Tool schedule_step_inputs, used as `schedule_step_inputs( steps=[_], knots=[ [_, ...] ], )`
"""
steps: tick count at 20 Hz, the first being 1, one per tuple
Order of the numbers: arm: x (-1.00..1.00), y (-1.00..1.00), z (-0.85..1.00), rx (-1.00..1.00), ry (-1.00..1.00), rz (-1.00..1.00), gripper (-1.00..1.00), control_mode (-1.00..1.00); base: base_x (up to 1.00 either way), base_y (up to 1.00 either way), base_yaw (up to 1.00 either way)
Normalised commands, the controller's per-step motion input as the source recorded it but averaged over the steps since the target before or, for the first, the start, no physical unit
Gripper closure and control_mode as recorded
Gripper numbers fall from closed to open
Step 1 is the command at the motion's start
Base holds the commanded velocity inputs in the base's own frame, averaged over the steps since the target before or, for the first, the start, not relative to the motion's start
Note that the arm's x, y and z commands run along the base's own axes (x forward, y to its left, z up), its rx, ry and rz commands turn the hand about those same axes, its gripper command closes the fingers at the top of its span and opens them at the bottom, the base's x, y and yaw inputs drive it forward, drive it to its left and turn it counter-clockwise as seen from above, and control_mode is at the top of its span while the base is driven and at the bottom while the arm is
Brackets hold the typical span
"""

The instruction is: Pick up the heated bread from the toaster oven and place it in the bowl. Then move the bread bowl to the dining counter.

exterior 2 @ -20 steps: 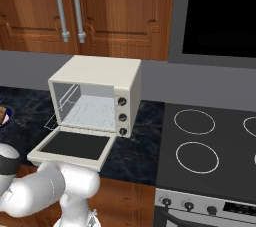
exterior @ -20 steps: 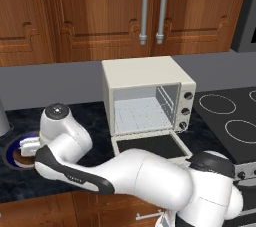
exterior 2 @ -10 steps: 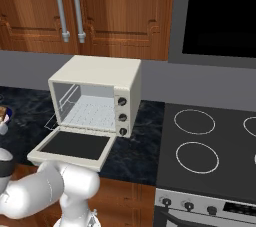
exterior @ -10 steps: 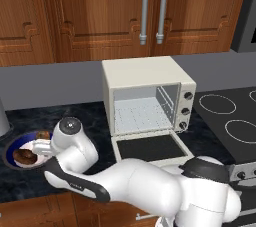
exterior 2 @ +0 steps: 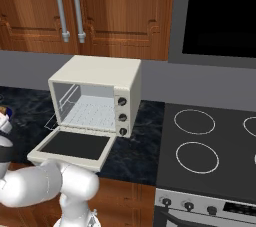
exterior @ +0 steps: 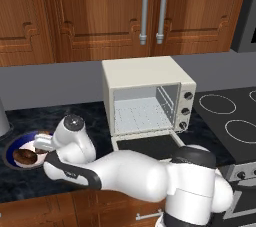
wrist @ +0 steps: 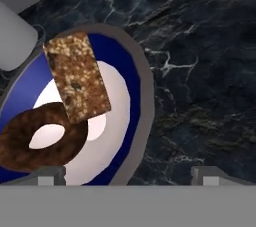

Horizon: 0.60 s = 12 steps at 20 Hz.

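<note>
Brown, seed-speckled heated bread [wrist: 77, 77] lies flat in the bowl [wrist: 131, 68], long axis running from the rim at upper left of the hand view toward the white centre at lower right, its lower end resting on a dark donut [wrist: 41, 134] that sits beside it in the same bowl. The bowl sits on the black marbled counter [wrist: 200, 71], left of the toaster oven [exterior: 145, 96] whose door hangs open with a bare rack. Gripper [wrist: 126, 176] hovers just above the bowl, jaws spread wide, holding nothing, one fingertip over the bowl and the other over the counter.
</note>
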Motion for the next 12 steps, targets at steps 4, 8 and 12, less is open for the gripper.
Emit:
schedule_step_inputs(
  steps=[4, 8, 12],
  knots=[
    [0.19, 0.10, -0.33, 0.14, 0.01, 0.00, -1.00, -1.00, 0.00, 0.00, 0.00],
    [0.36, 0.17, -0.32, 0.10, 0.00, -0.01, 1.00, -1.00, 0.00, 0.00, 0.00],
    [0.34, 0.12, -0.19, 0.01, 0.01, -0.01, 1.00, -1.00, 0.00, 0.00, 0.00]
  ],
)
